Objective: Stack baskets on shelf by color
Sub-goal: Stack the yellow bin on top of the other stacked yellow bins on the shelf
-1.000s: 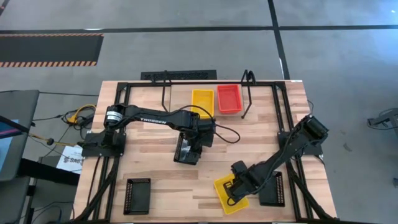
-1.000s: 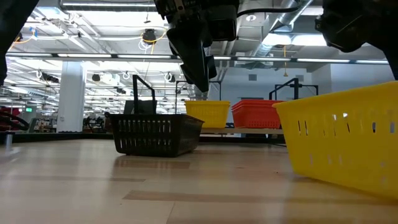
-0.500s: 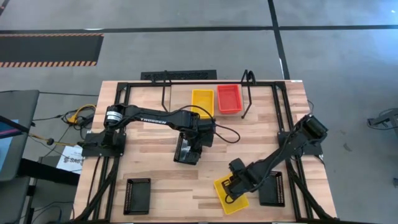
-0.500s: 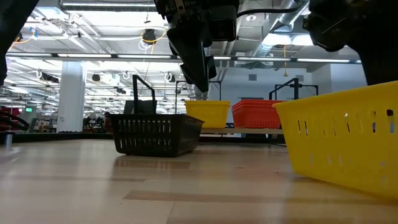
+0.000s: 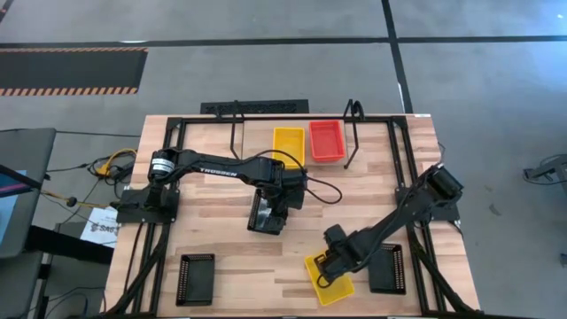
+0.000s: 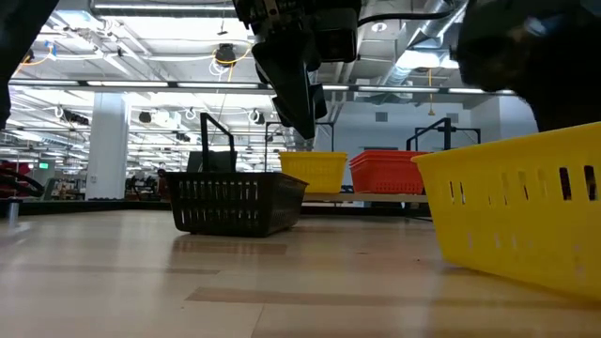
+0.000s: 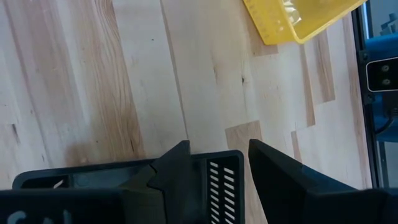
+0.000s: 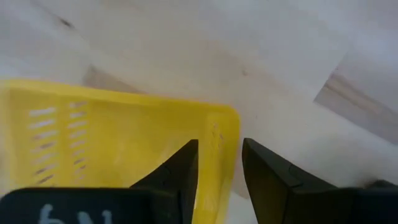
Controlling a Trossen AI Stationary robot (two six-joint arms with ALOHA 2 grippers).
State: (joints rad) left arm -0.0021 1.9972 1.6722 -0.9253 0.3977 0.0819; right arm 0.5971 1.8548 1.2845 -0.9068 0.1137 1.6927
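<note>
Wooden table (image 5: 213,204) with black frame rails, baskets spread across it.
Rod shelf (image 5: 350,133) stands at the far edge, holding a yellow basket (image 5: 288,144) and a red basket (image 5: 326,140) side by side (touching or nearly, can't tell). Directly on the wood: black basket (image 5: 267,213) near the centre, black basket (image 5: 196,278) at the near left, yellow basket (image 5: 330,278) near right and skewed, black basket (image 5: 388,269) just beside it on the right.
</note>
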